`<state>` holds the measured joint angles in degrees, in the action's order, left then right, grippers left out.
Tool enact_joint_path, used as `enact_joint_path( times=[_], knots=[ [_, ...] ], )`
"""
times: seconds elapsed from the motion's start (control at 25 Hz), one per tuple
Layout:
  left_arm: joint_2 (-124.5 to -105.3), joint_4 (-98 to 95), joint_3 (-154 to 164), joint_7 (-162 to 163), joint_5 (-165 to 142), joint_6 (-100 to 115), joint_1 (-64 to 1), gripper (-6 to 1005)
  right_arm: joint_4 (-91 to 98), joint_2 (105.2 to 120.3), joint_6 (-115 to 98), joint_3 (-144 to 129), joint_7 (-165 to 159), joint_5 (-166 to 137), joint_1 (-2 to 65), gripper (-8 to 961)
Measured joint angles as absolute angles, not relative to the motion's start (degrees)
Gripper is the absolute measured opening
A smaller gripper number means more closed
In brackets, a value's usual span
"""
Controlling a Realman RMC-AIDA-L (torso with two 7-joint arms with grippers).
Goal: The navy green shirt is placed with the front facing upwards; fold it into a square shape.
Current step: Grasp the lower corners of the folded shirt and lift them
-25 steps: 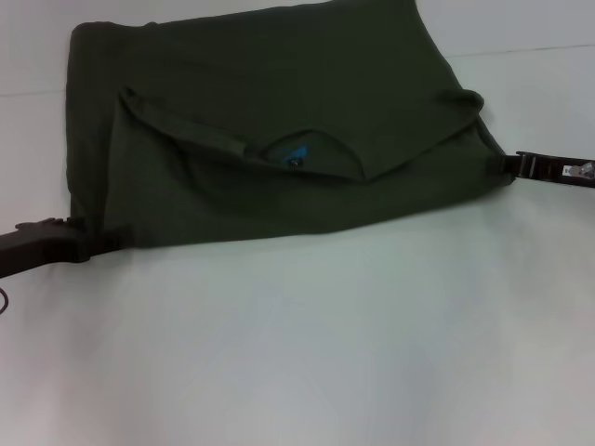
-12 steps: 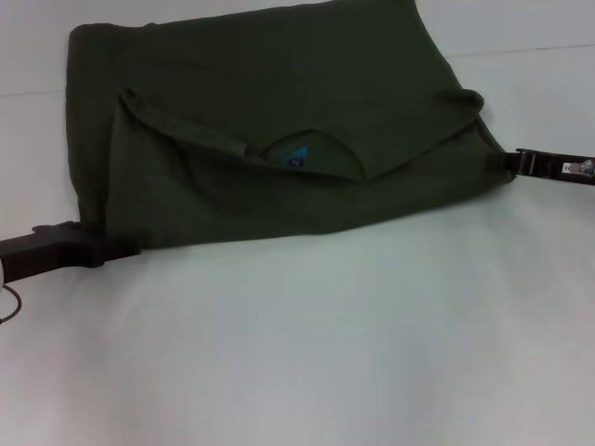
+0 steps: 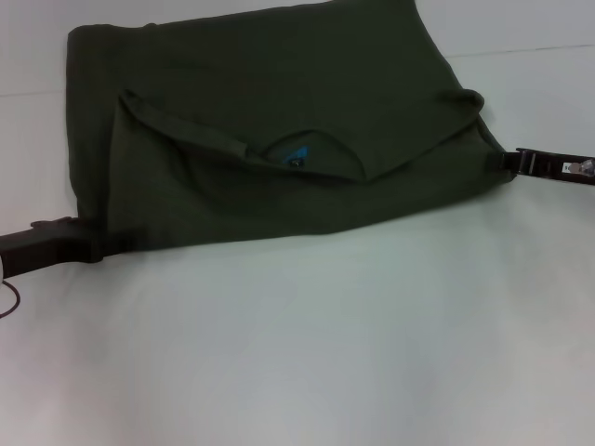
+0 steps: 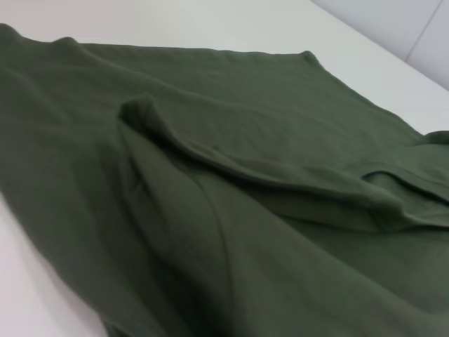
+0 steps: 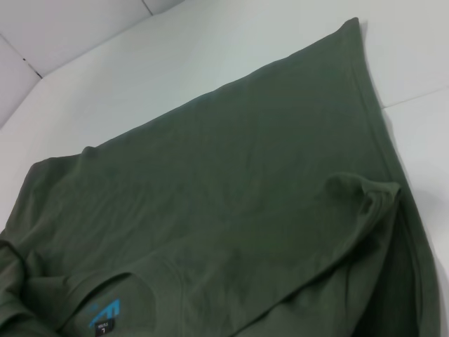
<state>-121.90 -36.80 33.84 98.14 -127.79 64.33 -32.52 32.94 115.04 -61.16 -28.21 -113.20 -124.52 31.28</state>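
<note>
Low and level, both arms reach inward: left gripper and right gripper touch the navy green shirt at opposite edges; finger states cannot be told.

Shirt lies folded on surface, far half. Left gripper at its near-left corner, right gripper at right edge.

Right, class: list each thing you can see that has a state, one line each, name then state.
shirt: partly folded, collar edge turned over, neck label showing
left gripper: at the shirt's near left corner
right gripper: at the shirt's right edge
</note>
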Motion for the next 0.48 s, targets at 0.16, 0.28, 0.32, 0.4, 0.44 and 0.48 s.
enact_joint_path(
  times=[0.16,0.28,0.32,0.4,0.44,0.48],
  knots=[
    [-121.93,-36.79,33.84,98.15,-127.79,63.05,-32.69,856,32.89,115.04,-61.17,-28.21,-113.20,-124.44,31.27,32],
    [-121.87,-36.78,33.90,98.16,-127.79,63.15,-32.85,846,32.88,115.04,-61.17,-28.21,-113.21,-124.43,31.20,32],
    [-121.87,-36.76,33.91,98.16,-127.81,63.31,-32.89,843,32.88,115.04,-61.17,-28.21,-113.22,-124.44,31.20,32],
    [-121.87,-36.63,33.92,98.18,-128.20,63.58,-32.98,837,32.88,115.04,-61.17,-28.21,-113.22,-124.43,31.20,32],
    [-121.87,-36.52,33.95,98.20,-128.49,63.62,-33.05,833,32.88,115.04,-61.17,-28.21,-113.22,-124.44,31.20,32],
    [-121.87,-36.36,34.03,98.22,-128.77,63.64,-33.10,830,32.88,115.04,-61.17,-28.21,-113.22,-124.43,31.22,32]
  ],
)
